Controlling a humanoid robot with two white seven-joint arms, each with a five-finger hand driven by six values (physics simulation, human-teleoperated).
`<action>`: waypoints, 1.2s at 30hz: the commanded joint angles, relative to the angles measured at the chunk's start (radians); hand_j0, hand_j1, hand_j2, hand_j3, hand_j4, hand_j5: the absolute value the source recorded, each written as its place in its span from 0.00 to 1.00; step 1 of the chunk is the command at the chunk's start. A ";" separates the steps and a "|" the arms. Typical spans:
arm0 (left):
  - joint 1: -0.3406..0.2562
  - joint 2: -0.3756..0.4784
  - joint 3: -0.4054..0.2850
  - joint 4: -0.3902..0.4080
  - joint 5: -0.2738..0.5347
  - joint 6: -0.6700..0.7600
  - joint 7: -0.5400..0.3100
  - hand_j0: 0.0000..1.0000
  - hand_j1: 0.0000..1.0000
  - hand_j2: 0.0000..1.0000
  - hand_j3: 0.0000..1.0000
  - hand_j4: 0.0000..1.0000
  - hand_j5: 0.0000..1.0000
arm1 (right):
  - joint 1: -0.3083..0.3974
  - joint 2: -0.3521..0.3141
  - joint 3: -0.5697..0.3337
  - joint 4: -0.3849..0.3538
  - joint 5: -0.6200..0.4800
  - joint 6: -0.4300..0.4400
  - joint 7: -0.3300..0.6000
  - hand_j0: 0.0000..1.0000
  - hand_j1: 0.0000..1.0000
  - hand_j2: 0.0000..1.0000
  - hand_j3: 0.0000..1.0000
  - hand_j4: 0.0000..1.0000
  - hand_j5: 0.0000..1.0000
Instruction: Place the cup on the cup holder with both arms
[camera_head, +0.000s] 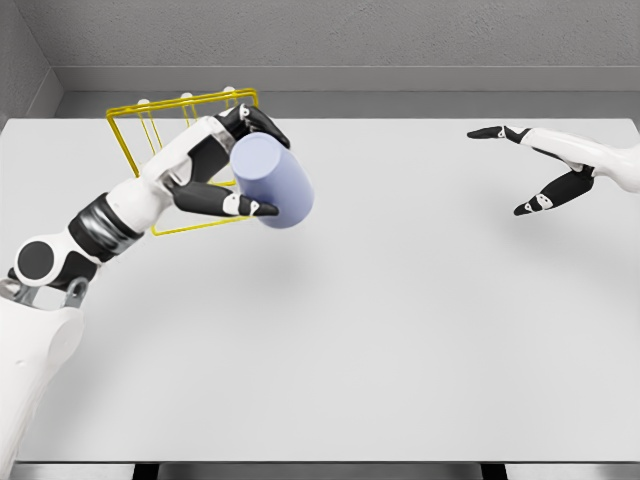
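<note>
Right now your left robot hand has its dark fingers curled around the pale blue cup, thumb on the near side and the other fingers on the far side of it. You hold the cup tilted, its rounded end toward the far left corner of the tabletop and its lower end toward the middle, and it appears lifted off the surface, though you cannot tell for certain from this view. Just behind the hand and cup stands the yellow wire cup holder, a thin frame near the far left corner of the tabletop, close to the far edge; the hand and forearm cover part of it, so you cannot see whether the cup touches the wire.

Your right robot hand comes in at the right edge, near the far right corner, well apart from the cup. Its fingers are spread, one pointing along the far edge and another angled toward the near side, and it holds nothing.
</note>
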 joint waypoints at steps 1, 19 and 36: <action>-0.003 0.001 0.005 0.006 0.006 0.013 0.001 0.31 0.31 0.31 0.31 0.31 0.31 | 0.000 -0.001 -0.001 -0.001 -0.008 0.003 0.000 1.00 1.00 1.00 1.00 1.00 1.00; -0.149 0.023 0.022 0.142 0.029 0.021 0.001 0.31 0.31 0.31 0.31 0.31 0.31 | 0.000 -0.001 -0.001 -0.005 -0.008 0.003 0.000 1.00 1.00 1.00 1.00 1.00 1.00; -0.184 0.030 0.041 0.260 0.015 0.022 0.001 0.32 0.32 0.32 0.32 0.32 0.32 | 0.000 -0.002 -0.001 -0.005 -0.008 0.003 0.000 1.00 1.00 1.00 1.00 1.00 1.00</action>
